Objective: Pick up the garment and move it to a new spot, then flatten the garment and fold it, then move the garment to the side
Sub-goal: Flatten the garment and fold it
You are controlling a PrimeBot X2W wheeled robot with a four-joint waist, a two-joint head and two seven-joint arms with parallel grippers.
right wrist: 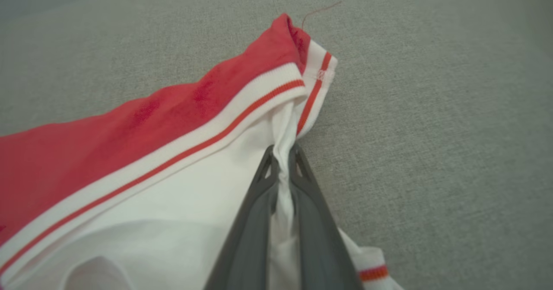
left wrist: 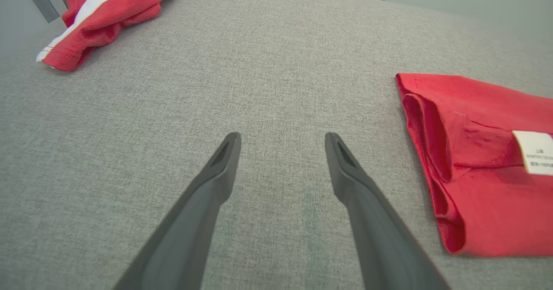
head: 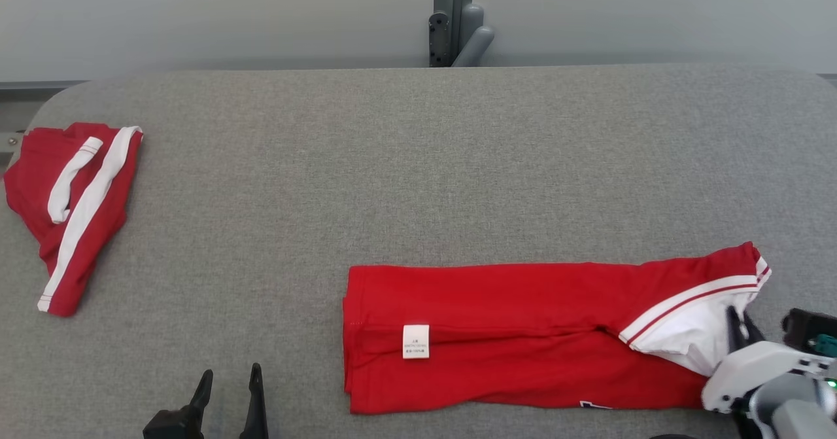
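Note:
A red garment (head: 510, 334) with white striped trim lies folded in a long band across the lower right of the grey table (head: 418, 164), a white care label (head: 416, 341) showing near its left end. My right gripper (head: 739, 324) is shut on the white fabric at the garment's right end (right wrist: 283, 169), cloth pinched between its fingers (right wrist: 255, 221). My left gripper (head: 227, 380) stands open at the bottom left of the head view, over bare table, left of the garment's edge (left wrist: 432, 160); nothing lies between its fingers (left wrist: 216, 177).
A second red garment with white stripes (head: 72, 210) lies crumpled at the table's far left edge (left wrist: 99, 17). A grey post (head: 454, 17) rises behind the table's far edge. Bare grey surface spans the middle and back.

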